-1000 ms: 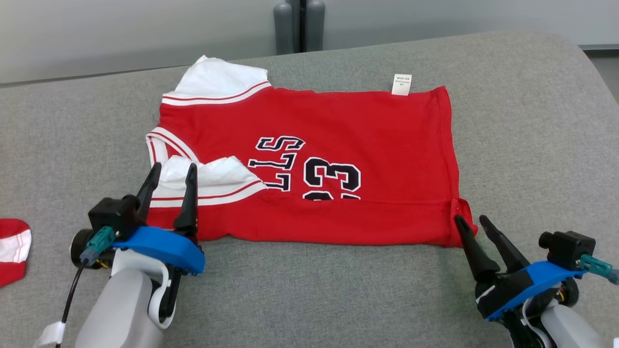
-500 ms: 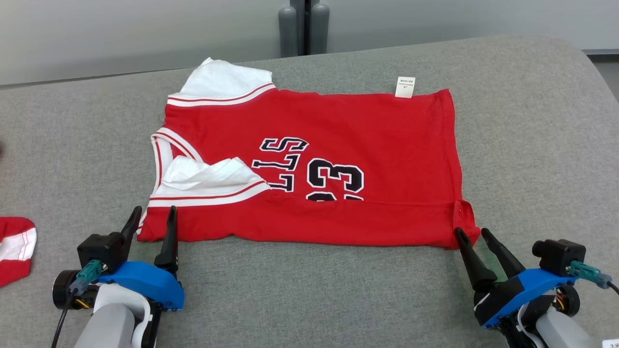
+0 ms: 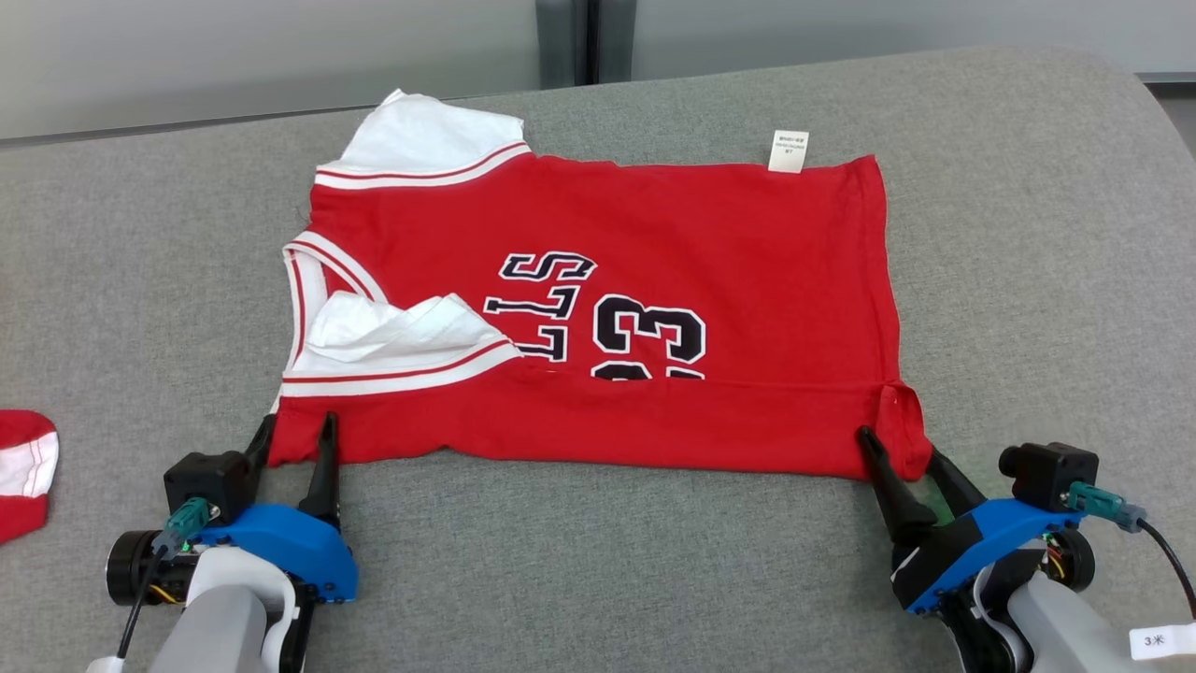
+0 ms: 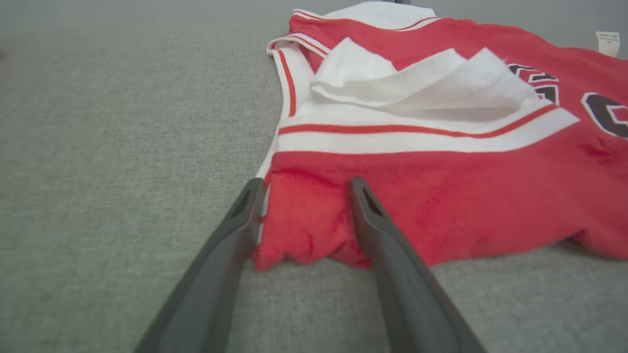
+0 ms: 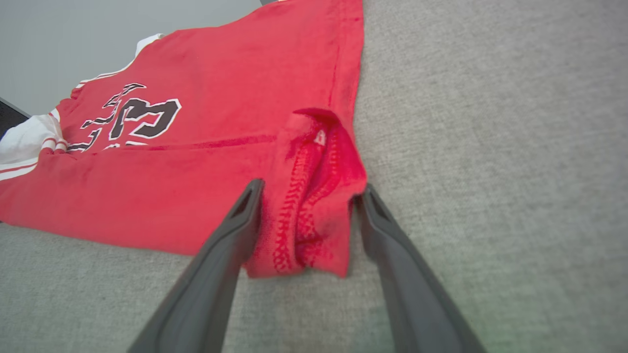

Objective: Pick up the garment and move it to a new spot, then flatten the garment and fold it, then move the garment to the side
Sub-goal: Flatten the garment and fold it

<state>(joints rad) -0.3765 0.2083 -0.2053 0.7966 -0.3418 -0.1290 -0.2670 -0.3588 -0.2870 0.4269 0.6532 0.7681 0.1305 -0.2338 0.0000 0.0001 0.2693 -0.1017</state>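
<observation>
The garment [image 3: 729, 224] is lying part-folded across the middle of the frame on the grey tabletop [image 3: 598, 561]. The left hand [image 3: 297, 427] at lower left and the right hand [image 3: 899, 447] at lower right are standing apart, straddling its near corners. A shallow pinch is likely risking catching one layer only, letting the fold spill open
</observation>
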